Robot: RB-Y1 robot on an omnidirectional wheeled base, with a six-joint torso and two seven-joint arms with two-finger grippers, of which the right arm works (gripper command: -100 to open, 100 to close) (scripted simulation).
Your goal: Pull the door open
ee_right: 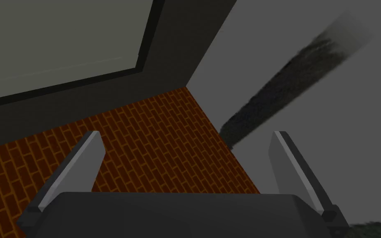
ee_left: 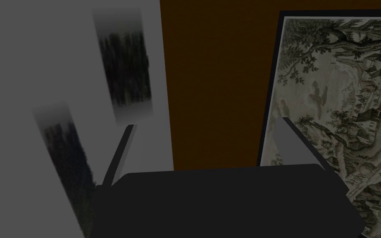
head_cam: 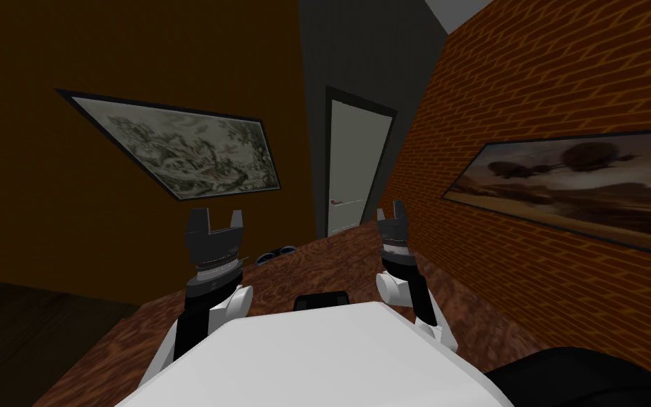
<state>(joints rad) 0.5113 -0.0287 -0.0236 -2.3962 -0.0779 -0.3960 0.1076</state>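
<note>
A pale grey door (head_cam: pixel 357 162) in a dark frame stands shut at the far end of a narrow corridor. A small handle (head_cam: pixel 337 203) sits low on its left side. Both arms are raised in front of me, well short of the door. My left gripper (head_cam: pixel 216 217) is open with nothing between its fingers (ee_left: pixel 121 153), and it faces the brown left wall. My right gripper (head_cam: pixel 392 212) is open and empty as well (ee_right: pixel 187 161). It points toward the door's upper corner (ee_right: pixel 61 37) and the brick wall (ee_right: pixel 152 140).
A framed landscape print (head_cam: pixel 190 152) hangs on the brown left wall. A long framed picture (head_cam: pixel 585 184) hangs on the brick right wall. A small dark object (head_cam: pixel 277 253) lies on the reddish floor by the left wall. A dark bulk (head_cam: pixel 585 374) sits low at my right.
</note>
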